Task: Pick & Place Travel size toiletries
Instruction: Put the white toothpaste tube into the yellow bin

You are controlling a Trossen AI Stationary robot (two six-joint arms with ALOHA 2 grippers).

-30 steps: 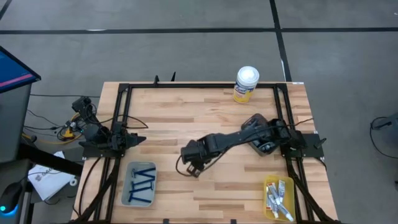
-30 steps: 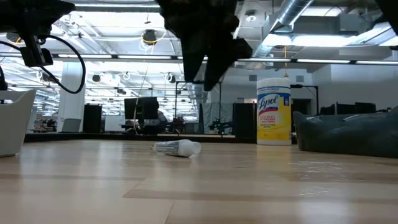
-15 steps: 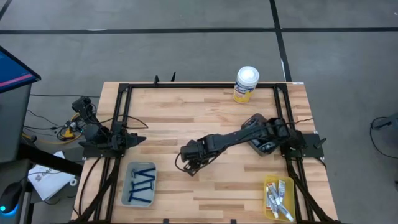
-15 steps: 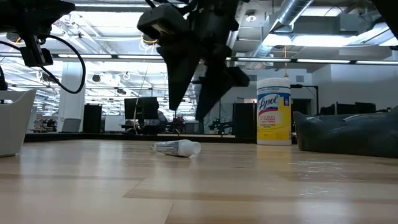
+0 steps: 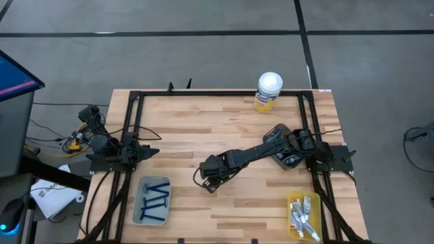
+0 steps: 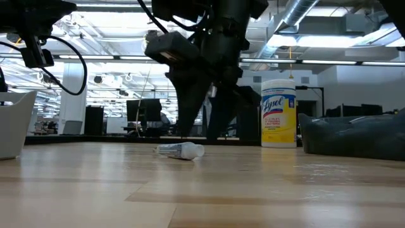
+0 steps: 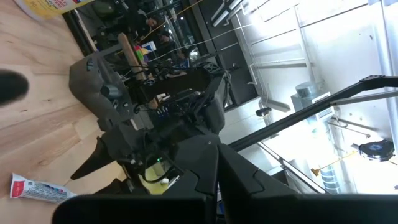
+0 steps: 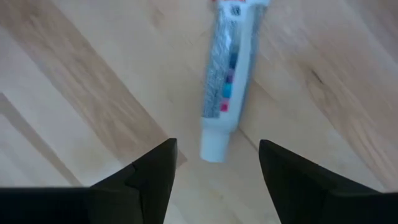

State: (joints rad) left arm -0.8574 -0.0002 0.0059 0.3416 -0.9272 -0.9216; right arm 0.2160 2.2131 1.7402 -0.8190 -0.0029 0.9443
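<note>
At the left edge of the high view the left gripper [image 5: 150,152] rests at the table's [image 5: 183,129] side rail, its dark pointed fingers drawn together to a tip. Below it, in the lower left, a grey rectangular tray [image 5: 153,200] holds thin dark-blue razors [image 5: 157,198] lying roughly parallel.

In the middle of the pale wood-plank tabletop the right arm stretches from its mount on the right across to the centre, bent low with its wrist tipped downward. The right gripper [image 8: 211,171] hangs just above a small toothpaste tube [image 8: 225,84], its fingers spread wide and empty, one to each side of the cap end. The tube is white and smooth with blue, pink and teal print and a round white cap; it lies flat on the wood. In the low view the same tube [image 6: 181,151] lies on its side at centre frame beneath the dark gripper.

To the right stands a yellow canister [image 5: 268,91] with a white lid at the top edge, and a yellow tray [image 5: 303,215] of white tubes [image 5: 302,213] sits in the lower right corner.
</note>
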